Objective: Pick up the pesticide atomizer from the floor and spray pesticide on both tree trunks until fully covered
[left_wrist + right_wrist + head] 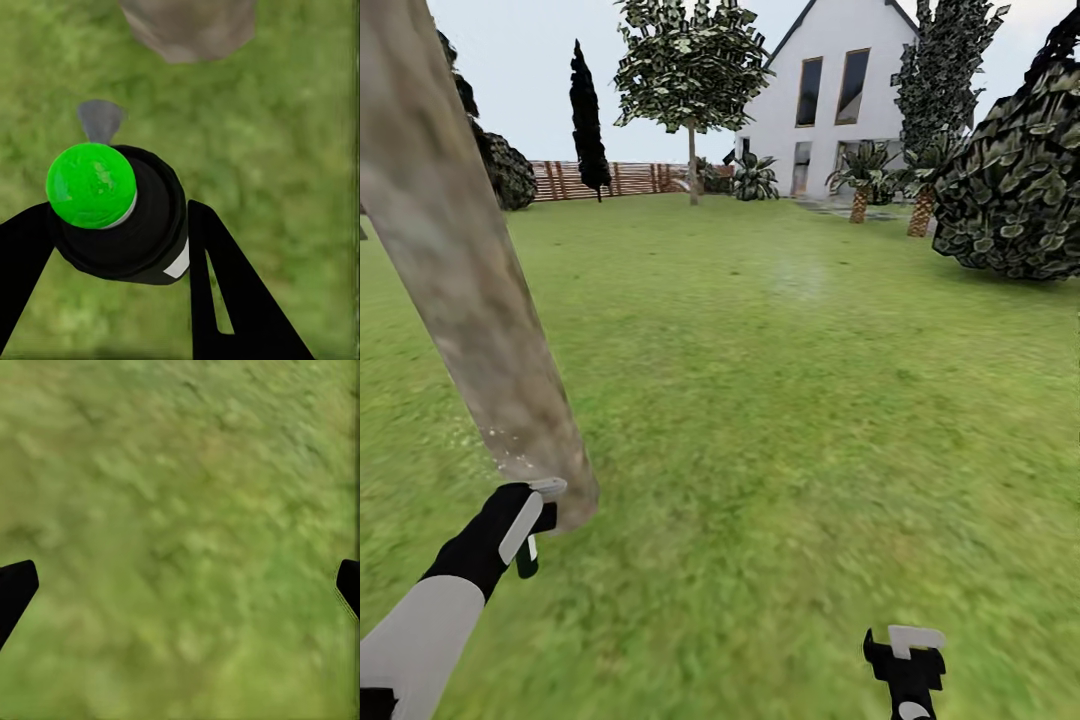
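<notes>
Judging from the frames, the pesticide atomizer (116,214) is already lifted, clamped between the left gripper (525,530) fingers beside the near tree trunk (460,260); whitish specks dot its base, the far tree (690,80) untreated. The right gripper (180,585) is spread wide over grass, empty.

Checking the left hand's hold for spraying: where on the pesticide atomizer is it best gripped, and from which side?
Around the dark bottle body of the pesticide atomizer, from the back, opposite the nozzle. The round body fits between the left hand's fingers, leaving the grey nozzle free to face the tree trunk.
</notes>
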Available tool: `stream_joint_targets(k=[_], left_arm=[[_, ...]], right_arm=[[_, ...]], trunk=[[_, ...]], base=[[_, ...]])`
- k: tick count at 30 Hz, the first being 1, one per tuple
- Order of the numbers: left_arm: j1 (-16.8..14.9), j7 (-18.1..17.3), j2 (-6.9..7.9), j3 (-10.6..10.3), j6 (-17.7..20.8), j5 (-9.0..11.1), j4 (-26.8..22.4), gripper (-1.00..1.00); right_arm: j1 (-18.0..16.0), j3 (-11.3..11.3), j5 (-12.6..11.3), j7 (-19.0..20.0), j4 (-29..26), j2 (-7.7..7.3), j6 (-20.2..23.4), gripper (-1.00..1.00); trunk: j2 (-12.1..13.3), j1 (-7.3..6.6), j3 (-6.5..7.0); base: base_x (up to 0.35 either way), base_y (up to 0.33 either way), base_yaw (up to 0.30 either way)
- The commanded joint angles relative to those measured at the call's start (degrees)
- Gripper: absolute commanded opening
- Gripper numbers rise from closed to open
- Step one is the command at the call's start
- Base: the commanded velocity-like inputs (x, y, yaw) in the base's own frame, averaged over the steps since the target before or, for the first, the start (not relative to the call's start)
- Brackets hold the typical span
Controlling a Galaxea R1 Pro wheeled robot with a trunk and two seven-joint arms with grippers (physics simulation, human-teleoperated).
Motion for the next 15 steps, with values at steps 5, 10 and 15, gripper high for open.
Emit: stream_joint_targets(k=[5,10,15], left_arm=[[-0.03,0.54,0.12,-0.21,0.12,0.46,0.16,-1.0],[0.62,0.57,0.1,-0.21,0.1,0.51,0.74,-1.0],[0.66,0.57,0.14,-0.14,0.1,0.44,0.6,-1.0]], right_arm=[[-0.04,0.13,0.35,-0.4,0.05,0.02,0.05,1.0],[-0.06,0.2,0.4,-0.4,0.05,0.1,0.05,1.0],[-0.06,0.21,0.41,-0.4,0.05,0.11,0.05,1.0]], trunk=[[-0.02,0.0,-0.05],[-0.02,0.0,-0.05],[-0.02,0.0,-0.05]], base=[[0.08,-0.272,0.0],[0.082,-0.272,0.123],[0.109,-0.27,0.275]])
